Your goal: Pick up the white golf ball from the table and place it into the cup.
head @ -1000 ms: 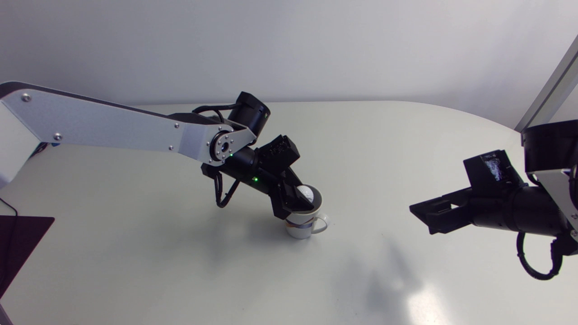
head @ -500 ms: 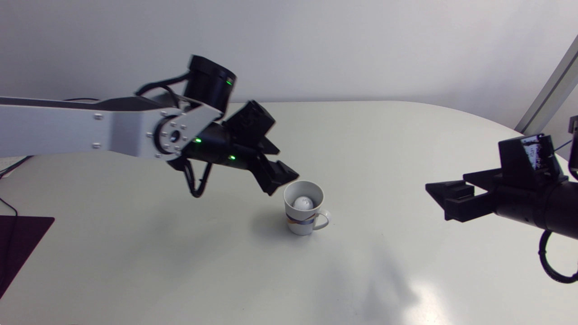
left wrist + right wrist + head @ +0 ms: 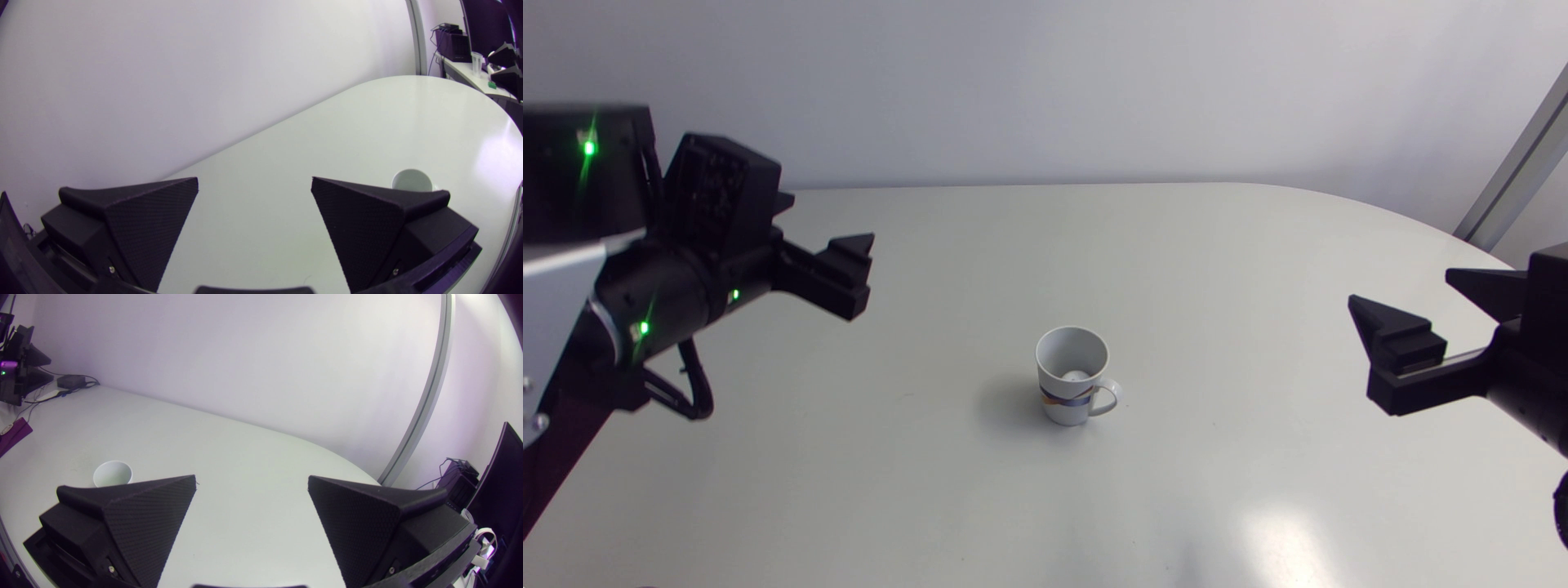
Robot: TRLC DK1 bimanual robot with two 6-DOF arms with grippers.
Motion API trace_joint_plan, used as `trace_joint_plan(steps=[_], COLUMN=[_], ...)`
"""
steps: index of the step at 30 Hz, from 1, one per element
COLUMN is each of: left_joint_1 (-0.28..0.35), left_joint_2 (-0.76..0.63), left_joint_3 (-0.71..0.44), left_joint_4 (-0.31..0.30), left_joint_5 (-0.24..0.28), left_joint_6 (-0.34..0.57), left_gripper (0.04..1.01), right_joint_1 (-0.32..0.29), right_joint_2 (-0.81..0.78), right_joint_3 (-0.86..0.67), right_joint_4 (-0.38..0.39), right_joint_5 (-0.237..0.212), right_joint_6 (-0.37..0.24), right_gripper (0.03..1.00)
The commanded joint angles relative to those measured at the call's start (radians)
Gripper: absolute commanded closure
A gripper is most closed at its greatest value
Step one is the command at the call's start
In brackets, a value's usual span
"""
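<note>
Left hand (image 3: pixel 253 181) withdrawn, spread; right hand (image 3: pixel 251 478) spread; round ball (image 3: pixel 1076 376) inside glossy cup (image 3: pixel 1058 407).

The worktop (image 3: pixel 931 506) is a smooth, pale grey-white surface with a rounded far end, standing against a plain wall. A soft patch of glare lies on its near right part. One white cup (image 3: pixel 1062 359) stands upright directly on it, near the middle and well apart from every edge. The cup's handle (image 3: pixel 1107 398) points right, a coloured band runs round its lower wall, and its shadow falls on the worktop to the left. In the right wrist view a dark purple mat (image 3: pixel 14 432) lies flat at the worktop's far left edge
</note>
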Motion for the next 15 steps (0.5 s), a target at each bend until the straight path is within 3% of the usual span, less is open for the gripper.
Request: trace_joint_plan(steps=[1, 6, 12, 15], left_joint_1=[-0.011, 0.028, 0.106, 0.155], left_joint_2=[-0.100, -0.232, -0.275, -0.283], left_joint_3=[-0.089, -0.197, -0.310, -0.329], left_joint_4=[0.008, 0.014, 0.120, 0.135], left_joint_5=[-0.038, -0.048, -0.044, -0.037], left_joint_6=[-0.065, -0.062, -0.025, -0.031], left_gripper=[0.051, 0.052, 0.052, 0.052], right_joint_1=[0.033, 0.033, -0.019, -0.066], right_joint_2=[-0.007, -0.075, -0.119, -0.078], right_joint_3=[-0.064, -0.162, -0.280, -0.308], right_joint_4=[0.021, 0.104, 0.256, 0.326], right_joint_5=[0.051, 0.048, 0.036, 0.036], right_joint_6=[-0.043, -0.105, -0.094, -0.065], right_gripper=[0.070, 0.070, 0.070, 0.070])
